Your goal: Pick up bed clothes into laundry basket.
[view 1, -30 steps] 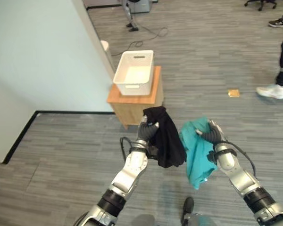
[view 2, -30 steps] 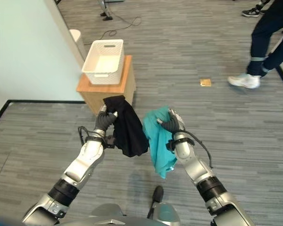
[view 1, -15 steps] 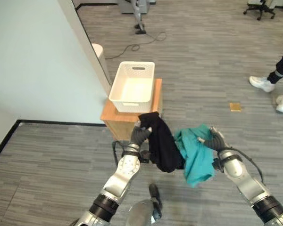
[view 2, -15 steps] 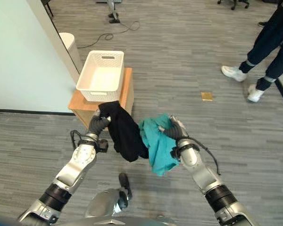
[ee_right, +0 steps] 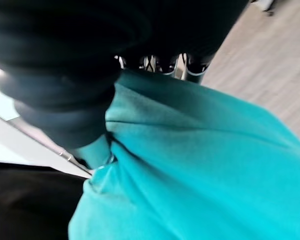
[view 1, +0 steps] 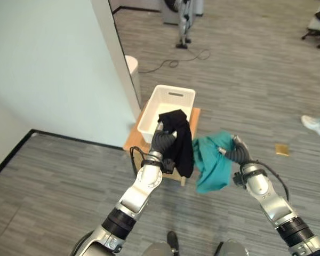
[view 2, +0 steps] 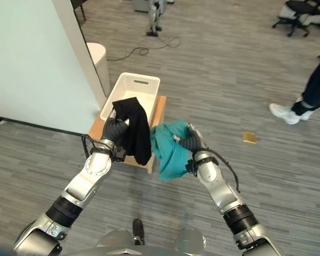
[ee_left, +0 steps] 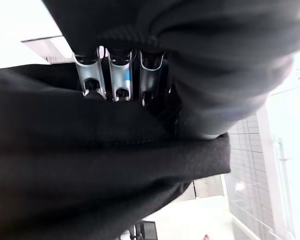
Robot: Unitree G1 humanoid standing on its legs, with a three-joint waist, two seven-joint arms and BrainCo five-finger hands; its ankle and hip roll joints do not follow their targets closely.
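A white laundry basket (view 1: 173,97) stands on a small wooden table (view 1: 193,115) beside a pale wall. My left hand (view 1: 161,142) is shut on a black garment (view 1: 180,140), which hangs in the air over the basket's near end. My right hand (view 1: 236,155) is shut on a teal garment (view 1: 212,166) that hangs to the right of the black one, in front of the table. In the left wrist view the black garment (ee_left: 110,150) is bunched under the fingers (ee_left: 115,75). The right wrist view has the teal garment (ee_right: 200,165) spilling past the fingers (ee_right: 165,65).
A pale wall (view 1: 53,69) rises on the left, with a white bin (view 1: 132,66) at its corner. A cable (view 1: 173,62) trails on the grey floor behind the table. A person's white shoe (view 1: 316,124) is at the right, and a small tan square (view 1: 281,149) lies on the floor nearby.
The camera has moved closer, so the basket and table now sit right behind my hands. Both hands still hold their garments; the black one now hangs over the basket's near end.
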